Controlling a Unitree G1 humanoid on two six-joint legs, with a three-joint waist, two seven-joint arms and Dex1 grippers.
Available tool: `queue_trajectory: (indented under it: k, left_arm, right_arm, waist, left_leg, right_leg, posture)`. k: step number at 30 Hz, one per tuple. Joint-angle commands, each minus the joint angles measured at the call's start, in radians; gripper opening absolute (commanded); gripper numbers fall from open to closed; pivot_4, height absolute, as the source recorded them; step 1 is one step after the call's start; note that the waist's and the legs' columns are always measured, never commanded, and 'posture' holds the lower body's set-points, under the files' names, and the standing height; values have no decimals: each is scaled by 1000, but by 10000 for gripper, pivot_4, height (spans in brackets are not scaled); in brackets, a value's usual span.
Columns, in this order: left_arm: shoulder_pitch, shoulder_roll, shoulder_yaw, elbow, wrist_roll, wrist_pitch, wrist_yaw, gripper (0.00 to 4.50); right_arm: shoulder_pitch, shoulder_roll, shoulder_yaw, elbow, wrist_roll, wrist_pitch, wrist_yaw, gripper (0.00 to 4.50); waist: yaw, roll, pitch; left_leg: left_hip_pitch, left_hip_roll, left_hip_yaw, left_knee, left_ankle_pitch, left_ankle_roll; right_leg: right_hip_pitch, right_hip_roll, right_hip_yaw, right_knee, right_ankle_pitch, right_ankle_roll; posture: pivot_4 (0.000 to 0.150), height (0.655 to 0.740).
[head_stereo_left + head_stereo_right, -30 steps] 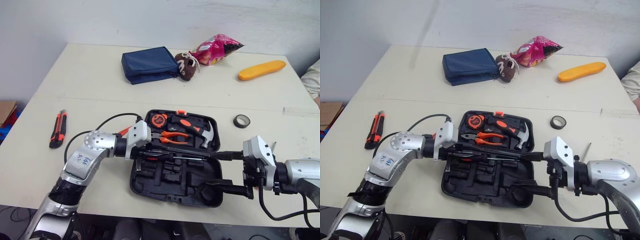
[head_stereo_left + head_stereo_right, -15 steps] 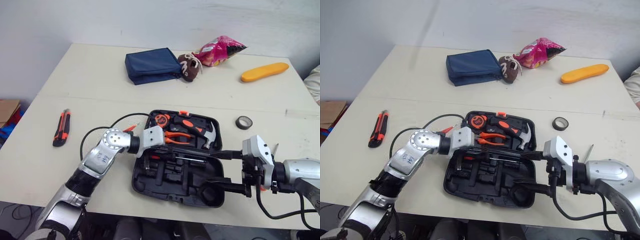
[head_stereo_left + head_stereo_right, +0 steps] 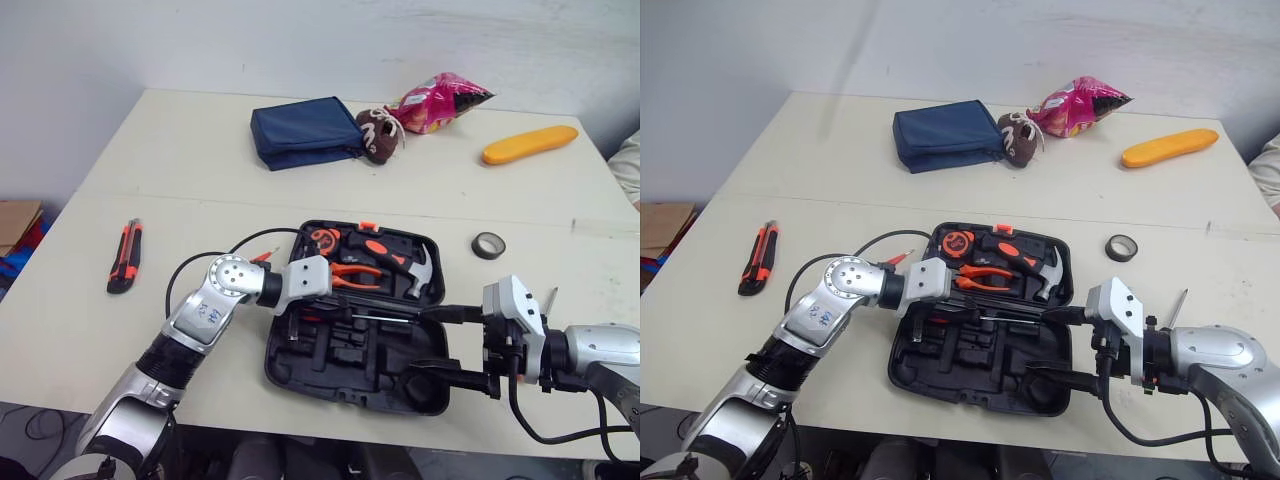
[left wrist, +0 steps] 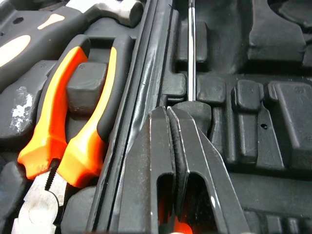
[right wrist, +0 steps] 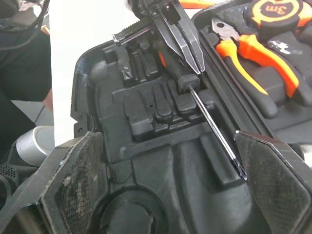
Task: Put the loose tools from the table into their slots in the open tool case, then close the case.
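- Left wrist view: the left claw (image 4: 168, 112) is shut with nothing between its fingers, its tips on or just over the black-and-red handle of a screwdriver (image 4: 191, 53). Its steel shaft lies along a groove in the near half of the tool case (image 3: 350, 388), just beside the hinge.
- The case lies open and flat near the front edge of the worktop (image 3: 200, 190). Its far half holds pliers (image 3: 355, 278), a hammer (image 3: 408, 268) and a tape measure (image 3: 320, 239) — each in its slot.
- The right claw (image 3: 420, 340) is spread wide at the case's right side, one finger by the hinge line, the other over the near right corner. I cannot tell whether it touches the case.
- An orange-and-black utility knife (image 3: 125, 256) lies loose on the worktop, well left of the case.
- Farther out sit a roll of black tape (image 3: 487, 244), a blue pouch (image 3: 305, 130), a brown plush toy (image 3: 375, 137), a pink snack bag (image 3: 440, 100) and a long yellow object (image 3: 530, 143).
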Motion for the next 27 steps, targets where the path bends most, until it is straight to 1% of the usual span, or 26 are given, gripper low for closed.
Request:
queue_trajectory:
  k: [1, 3, 10, 14, 20, 27]
  left_arm:
    - [10, -23, 26, -2, -64, 57, -25, 376]
    - [19, -19, 26, -24, -80, 65, -48, 376]
    - [41, -10, 5, -26, -45, 53, -43, 376]
    - [34, -24, 20, -10, -33, 36, -13, 376]
    - [28, -44, 61, -51, -110, 72, -42, 376]
    - [43, -25, 46, -52, -90, 69, -36, 376]
  right_arm:
    - [3, 7, -14, -27, -3, -21, -4, 45000]
    - [-1, 5, -11, -21, -7, -24, -1, 45000]
    - [-8, 6, -1, -16, -12, -26, 4, 45000]
    - [-9, 5, 3, -14, -12, -27, 5, 45000]
    - [-22, 4, 18, -5, -17, -30, 9, 45000]
    - [-29, 7, 24, -9, -16, -24, 6, 45000]
  waist:
    - [-2, 0, 0]
    - [-4, 0, 0]
    - [-4, 0, 0]
    - [-4, 0, 0]
    - [-4, 0, 0]
    - [-6, 0, 0]
  left_leg:
    - [0, 0, 0, 0, 0, 0]
    - [-1, 0, 0, 0, 0, 0]
    - [-1, 1, 0, -1, 0, 0]
    - [-1, 1, 0, -1, 0, 0]
    - [-1, 1, 0, -1, 0, 0]
    - [-1, 1, 0, -1, 0, 0]
  right_leg:
    - [0, 0, 0, 0, 0, 0]
    - [-1, 0, 0, 0, 0, 0]
    - [-2, 1, 0, 0, 0, 1]
    - [-2, 1, 0, 0, 0, 1]
    - [-2, 1, 0, 0, 0, 1]
    - [-2, 1, 0, 0, 0, 1]
  posture:
    - [1500, 7400]
    - [1500, 7400]
    - [1500, 7400]
    - [1500, 7400]
    - [1500, 7400]
    - [1500, 7400]
